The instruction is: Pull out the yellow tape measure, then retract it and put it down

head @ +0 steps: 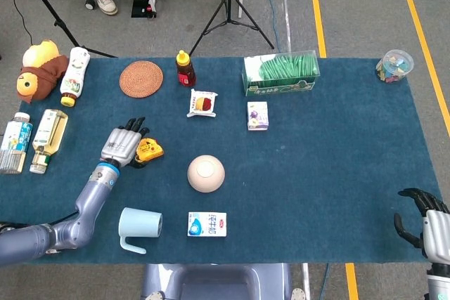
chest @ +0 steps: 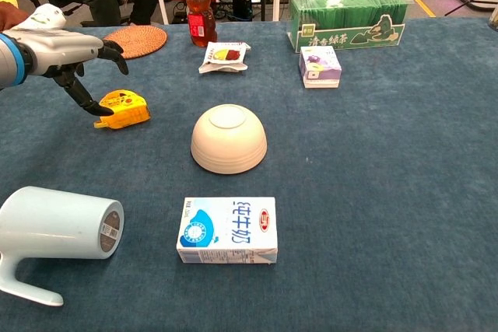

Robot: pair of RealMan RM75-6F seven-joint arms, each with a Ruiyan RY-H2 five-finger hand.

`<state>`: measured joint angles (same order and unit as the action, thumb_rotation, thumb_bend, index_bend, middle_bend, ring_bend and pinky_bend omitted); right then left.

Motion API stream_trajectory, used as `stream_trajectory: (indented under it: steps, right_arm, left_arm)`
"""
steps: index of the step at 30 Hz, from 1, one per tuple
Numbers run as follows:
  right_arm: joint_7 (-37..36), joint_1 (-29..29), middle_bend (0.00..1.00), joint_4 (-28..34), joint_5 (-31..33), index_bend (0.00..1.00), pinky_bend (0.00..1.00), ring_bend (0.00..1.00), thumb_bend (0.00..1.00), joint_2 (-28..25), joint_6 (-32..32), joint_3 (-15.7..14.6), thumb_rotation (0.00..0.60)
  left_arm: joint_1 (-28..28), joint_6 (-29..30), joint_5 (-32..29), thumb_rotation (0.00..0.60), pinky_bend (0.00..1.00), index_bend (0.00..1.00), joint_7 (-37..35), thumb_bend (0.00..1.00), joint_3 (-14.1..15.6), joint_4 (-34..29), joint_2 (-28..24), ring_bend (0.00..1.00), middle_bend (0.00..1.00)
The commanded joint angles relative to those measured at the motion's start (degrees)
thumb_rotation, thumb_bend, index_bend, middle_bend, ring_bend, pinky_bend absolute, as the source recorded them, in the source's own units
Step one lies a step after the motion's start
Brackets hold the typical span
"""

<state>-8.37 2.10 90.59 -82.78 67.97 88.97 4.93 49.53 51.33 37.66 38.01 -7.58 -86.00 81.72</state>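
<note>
The yellow tape measure (head: 150, 149) lies on the blue table cloth, left of the cream bowl; in the chest view the tape measure (chest: 124, 109) sits at the upper left. My left hand (head: 123, 146) is just left of it, fingers spread and reaching over its top. In the chest view the left hand (chest: 66, 50) hovers above and left of the tape, and its thumb (chest: 84, 97) points down to the tape's left end, close to or touching it. Nothing is gripped. My right hand (head: 430, 224) hovers at the table's near right corner, holding nothing.
An upturned cream bowl (chest: 229, 138) and a milk carton (chest: 227, 229) lie right of the tape. A light blue mug (chest: 58, 227) lies on its side near the front. A woven coaster (head: 140, 78), honey bottle (head: 185, 69) and snack packet (head: 202, 103) sit behind; bottles (head: 49, 131) lie far left.
</note>
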Motion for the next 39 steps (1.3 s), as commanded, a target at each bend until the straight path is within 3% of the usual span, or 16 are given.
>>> stream_trajectory:
  steps: [1, 13, 39]
  right_arm:
    - [-0.15, 0.15, 0.29, -0.15, 0.15, 0.31, 0.24, 0.24, 0.43, 0.02, 0.05, -0.02, 0.586]
    - [-0.79, 0.53, 0.29, -0.78, 0.32, 0.31, 0.24, 0.24, 0.43, 0.16, 0.08, -0.11, 0.589]
    - [0.64, 0.58, 0.29, 0.45, 0.13, 0.31, 0.24, 0.24, 0.43, 0.03, 0.20, 0.03, 0.587]
  left_arm:
    - [1.68, -0.97, -2.56, 0.480, 0.25, 0.17, 1.27, 0.20, -0.12, 1.44, 1.62, 0.00, 0.01]
    - [3.50, -0.76, -7.46, 0.480, 0.25, 0.17, 2.51, 0.20, 0.99, 4.03, 3.32, 0.00, 0.01]
    - [3.06, -1.63, -6.52, 0.479, 0.25, 0.17, 0.80, 0.20, 2.33, 10.58, 4.10, 0.00, 0.01]
